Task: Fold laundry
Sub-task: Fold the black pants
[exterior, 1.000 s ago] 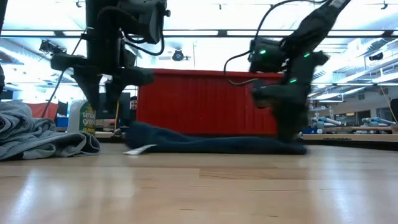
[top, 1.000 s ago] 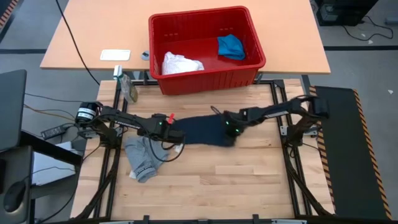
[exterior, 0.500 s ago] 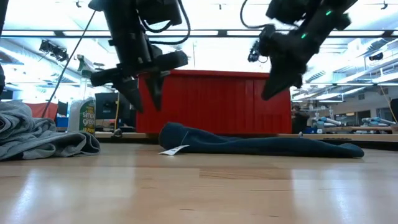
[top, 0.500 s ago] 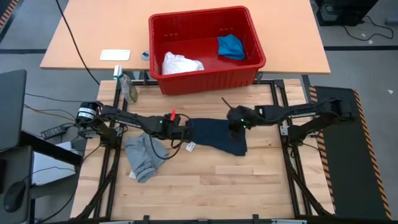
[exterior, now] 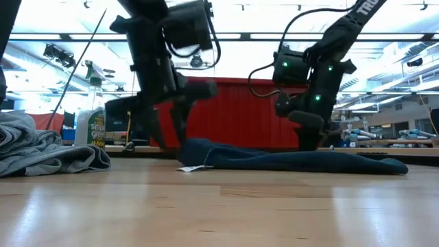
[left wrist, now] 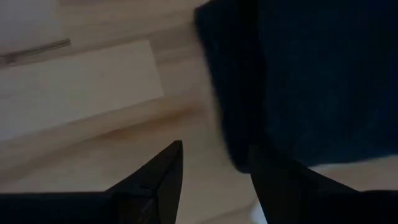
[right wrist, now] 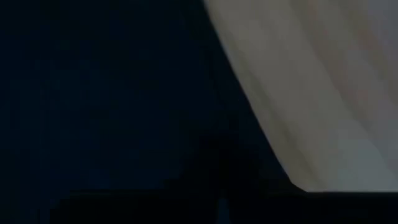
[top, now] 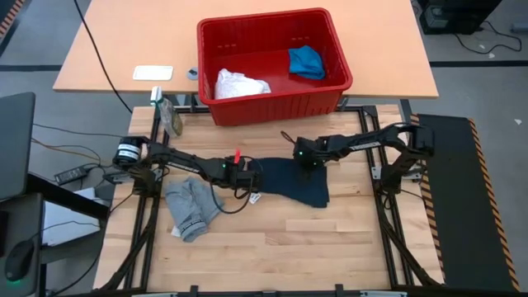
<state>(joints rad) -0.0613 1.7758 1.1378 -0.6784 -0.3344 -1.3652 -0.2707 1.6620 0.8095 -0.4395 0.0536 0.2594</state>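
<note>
The navy garment [top: 290, 180] lies flat along the middle of the table, a white tag [top: 253, 196] at its left end. My left gripper [left wrist: 214, 152] stands open at that left end, pointing steeply down, one finger over bare wood and the other at the cloth's edge; whether it touches, I cannot tell. My right gripper [top: 304, 159] is down at the garment's far edge, shut. The grey T-shirt [top: 191, 206] lies crumpled at the near left. The white cloth [top: 239, 83] and the bright blue garment [top: 307, 62] lie in the red basket [top: 272, 106]. My right gripper comes steeply from above onto the navy garment's far edge [top: 297, 165], near the middle of its length. In the right wrist view the shut fingers [right wrist: 205, 205] stand against dark cloth, which hides how many layers they have. The garment lies on the table.
The red basket stands on the far table just beyond the work surface. A spray bottle [top: 171, 115] stands at the far left corner, and a white flat object [top: 153, 73] lies on the far table. Bare wood [top: 280, 247] stretches along the near side.
My right gripper has let go of the garment's right end, risen, then come down on the far edge and shut. The garment's right end has spread out toward the table's right and near side. My left gripper has moved right and down to the garment's left end, pointing less steeply.
</note>
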